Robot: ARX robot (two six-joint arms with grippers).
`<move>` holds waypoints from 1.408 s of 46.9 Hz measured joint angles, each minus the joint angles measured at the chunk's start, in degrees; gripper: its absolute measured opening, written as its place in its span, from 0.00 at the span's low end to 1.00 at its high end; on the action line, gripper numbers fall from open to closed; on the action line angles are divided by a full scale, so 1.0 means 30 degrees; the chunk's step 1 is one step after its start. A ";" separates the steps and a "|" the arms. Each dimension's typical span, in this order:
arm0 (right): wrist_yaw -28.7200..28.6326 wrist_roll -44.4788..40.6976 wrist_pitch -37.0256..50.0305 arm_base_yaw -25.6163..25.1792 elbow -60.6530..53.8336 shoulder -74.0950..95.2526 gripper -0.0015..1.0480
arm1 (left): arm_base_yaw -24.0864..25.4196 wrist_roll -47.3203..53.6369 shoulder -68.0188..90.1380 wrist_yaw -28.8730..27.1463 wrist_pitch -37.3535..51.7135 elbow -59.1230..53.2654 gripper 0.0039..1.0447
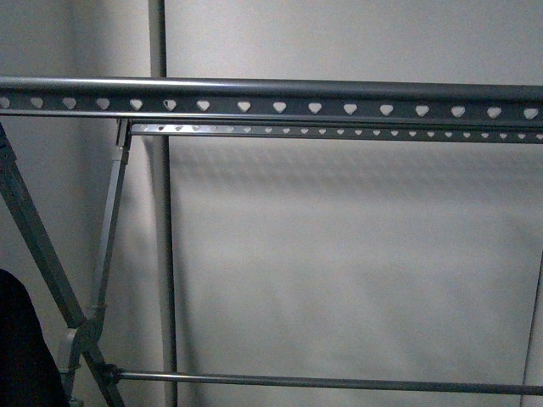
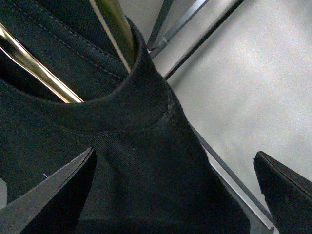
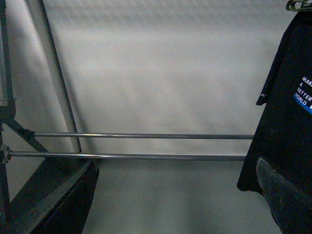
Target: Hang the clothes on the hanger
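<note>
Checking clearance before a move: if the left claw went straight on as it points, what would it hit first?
Most likely the shirt, just below its collar: fabric lies between the left claw's open fingers. Depth is unclear.

T-shirt (image 2: 146,161) just beside rack legs (image 2: 195,30)

The room is dim and grey. Light falls from about twelve o'clock, so the hanger (image 1: 280,87) throws a soft shadow on the wall (image 1: 339,254). Toward ten o'clock its back rail (image 1: 178,129) glints. The brass hook (image 2: 113,27) shines bright; the black T-shirt (image 2: 136,165) looks murky. Everything looks grainy.
</note>
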 joint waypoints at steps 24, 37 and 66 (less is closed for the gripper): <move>0.0000 0.0000 0.0000 0.0000 0.0000 0.0000 0.93 | 0.0189 -0.0984 0.5348 -0.1348 -0.2951 0.6171 0.79; 0.0000 0.0000 0.0000 0.0000 0.0000 0.0000 0.93 | 0.0503 -0.0925 0.5741 -0.0656 -0.3781 0.7002 0.38; 0.0000 0.0000 0.0000 0.0000 0.0000 0.0000 0.93 | 0.0976 0.5071 -0.3570 1.0739 -0.5472 -0.0707 0.04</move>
